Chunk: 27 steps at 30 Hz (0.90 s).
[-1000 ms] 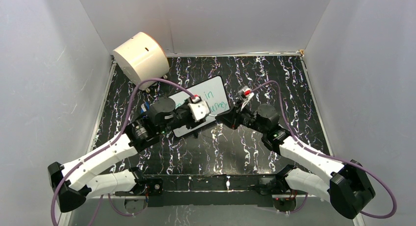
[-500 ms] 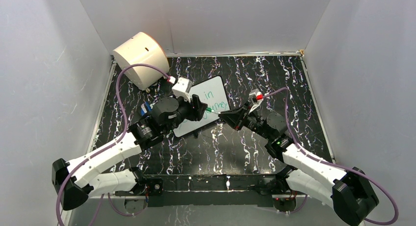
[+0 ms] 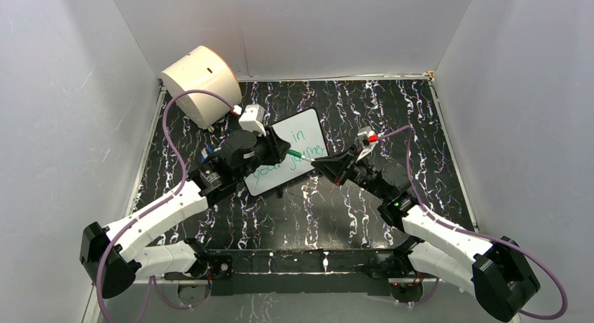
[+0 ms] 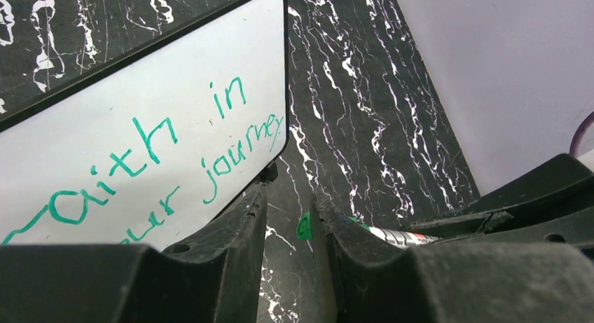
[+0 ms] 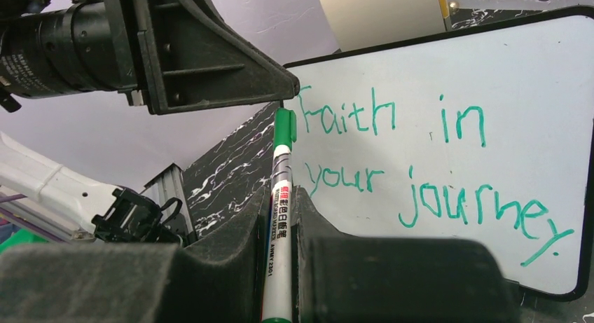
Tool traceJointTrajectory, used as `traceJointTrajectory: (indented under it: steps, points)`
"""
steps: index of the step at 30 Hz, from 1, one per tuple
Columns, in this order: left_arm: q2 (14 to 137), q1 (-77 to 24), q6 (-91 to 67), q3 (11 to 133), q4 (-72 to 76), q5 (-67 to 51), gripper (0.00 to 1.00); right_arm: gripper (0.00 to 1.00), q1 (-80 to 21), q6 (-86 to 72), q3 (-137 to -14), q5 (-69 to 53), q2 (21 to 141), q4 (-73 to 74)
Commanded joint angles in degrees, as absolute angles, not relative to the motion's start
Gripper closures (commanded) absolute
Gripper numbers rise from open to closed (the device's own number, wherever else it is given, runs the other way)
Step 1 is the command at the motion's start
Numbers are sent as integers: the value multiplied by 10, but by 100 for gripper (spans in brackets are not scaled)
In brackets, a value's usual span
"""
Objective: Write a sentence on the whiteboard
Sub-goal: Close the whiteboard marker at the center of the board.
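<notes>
The small glossy black-framed whiteboard [image 3: 306, 127] sits mid-worktop [image 3: 392, 113], the green handwritten sentence [image 5: 434, 169] across it. It looks light, stiff and slick, so I'd grip its frame. My right fingers [image 5: 231, 267] clamp the green-capped marker [image 5: 279, 218]. My left fingers [image 4: 231, 246] sit narrowly apart at its cap; I cannot tell if they grip.

The left gripper [image 3: 283, 152] hovers over the tilted whiteboard [image 3: 309, 127] and its green sentence [image 3: 299, 136], nearly meeting the green-capped marker [image 3: 300, 156] in the right gripper [image 3: 319, 162]
</notes>
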State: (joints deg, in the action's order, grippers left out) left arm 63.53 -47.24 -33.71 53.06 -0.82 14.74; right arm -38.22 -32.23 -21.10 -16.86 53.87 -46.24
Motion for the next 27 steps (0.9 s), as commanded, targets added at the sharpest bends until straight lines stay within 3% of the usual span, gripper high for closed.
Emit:
traceJointTrajectory:
  steps: [1,17,27]
  points:
    - [644,-458,-353,549,5,107,74,100,-378,-326,-212,-170,539,-514]
    - [665,-456,-390,549,6,25,75,100,-373,-340,-210,-171,560,-550]
    - [689,-459,-463,536,84,-84,81,100,-372,-328,-243,-178,605,-546]
